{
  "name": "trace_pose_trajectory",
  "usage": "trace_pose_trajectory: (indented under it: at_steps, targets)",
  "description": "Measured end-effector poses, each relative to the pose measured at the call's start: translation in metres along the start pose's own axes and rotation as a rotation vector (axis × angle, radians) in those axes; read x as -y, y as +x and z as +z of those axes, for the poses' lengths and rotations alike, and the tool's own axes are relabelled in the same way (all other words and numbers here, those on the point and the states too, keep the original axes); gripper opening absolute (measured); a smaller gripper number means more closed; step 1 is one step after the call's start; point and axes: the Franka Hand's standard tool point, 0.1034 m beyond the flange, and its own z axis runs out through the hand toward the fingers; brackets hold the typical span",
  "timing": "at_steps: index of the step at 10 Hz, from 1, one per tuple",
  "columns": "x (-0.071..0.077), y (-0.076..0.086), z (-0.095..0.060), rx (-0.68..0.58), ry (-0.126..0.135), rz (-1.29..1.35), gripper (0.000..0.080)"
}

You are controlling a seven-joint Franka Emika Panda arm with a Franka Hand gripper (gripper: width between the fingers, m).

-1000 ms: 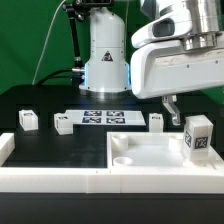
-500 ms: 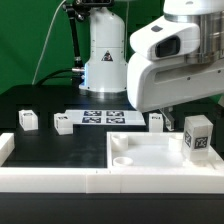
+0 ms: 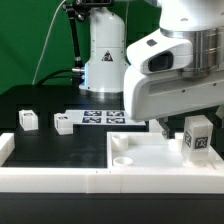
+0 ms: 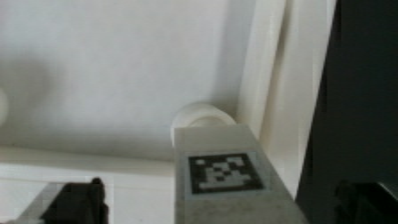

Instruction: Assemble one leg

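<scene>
Leg (image 3: 197,135) is standing between the gripper's open fingers, toward the exterior view's right. From the gripper outward: its fingers (image 4: 75,200) are spreading wide, gripping and touching nothing. The leg is resting upright, long axis vertical, on the white panel (image 3: 150,165) near the exterior frame's right edge, beside a corner socket (image 4: 205,112).
</scene>
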Motion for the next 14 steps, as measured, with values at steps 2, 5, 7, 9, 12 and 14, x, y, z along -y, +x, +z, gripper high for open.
trace_pose_trajectory:
  at_steps: [2, 5, 7, 9, 12, 14]
  targets:
    - [-0.0011, -0.0004, 0.0011, 0.002, 0.000, 0.002, 0.0389]
    - [-0.0009, -0.0003, 0.0012, 0.002, 0.001, 0.026, 0.0291]
    - [0.0010, -0.0004, 0.0018, -0.002, 0.001, 0.153, 0.0291]
    - [0.0062, -0.0018, 0.0032, -0.012, 0.000, 0.369, 0.0291]
    - [0.0079, -0.0012, 0.0036, -0.037, 0.003, 0.724, 0.0292]
    - [0.0088, 0.0006, 0.0034, -0.048, 0.008, 0.952, 0.0292]
